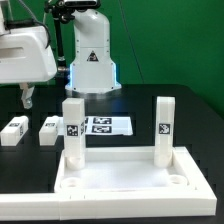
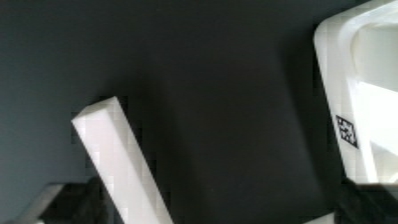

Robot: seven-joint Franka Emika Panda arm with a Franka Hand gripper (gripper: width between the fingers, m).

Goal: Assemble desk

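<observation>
White claw (image 1: 27, 97) hung wide open above the small white plastic block legs (image 1: 14, 131) by the tabletop's (image 1: 195, 135) edge on the exterior view's left. Light, rigid, maybe slick: I'd pinch one mid-length, across its flat sides.

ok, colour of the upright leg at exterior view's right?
White leg, black-and-white tag on its face; best in the exterior view.

**Layout: two legs standing, two loose**

Panel (image 1: 125, 176) sits at the front. Left leg (image 1: 73, 128) stands upright in its back corner on the exterior view's left, right leg (image 1: 163, 128) in the back corner on the right. Marker board (image 1: 105, 125) lies behind the panel, between them. Outer loose leg (image 1: 14, 131) and inner loose leg (image 1: 48, 128) lie flat side by side, further left, off the panel.
</observation>
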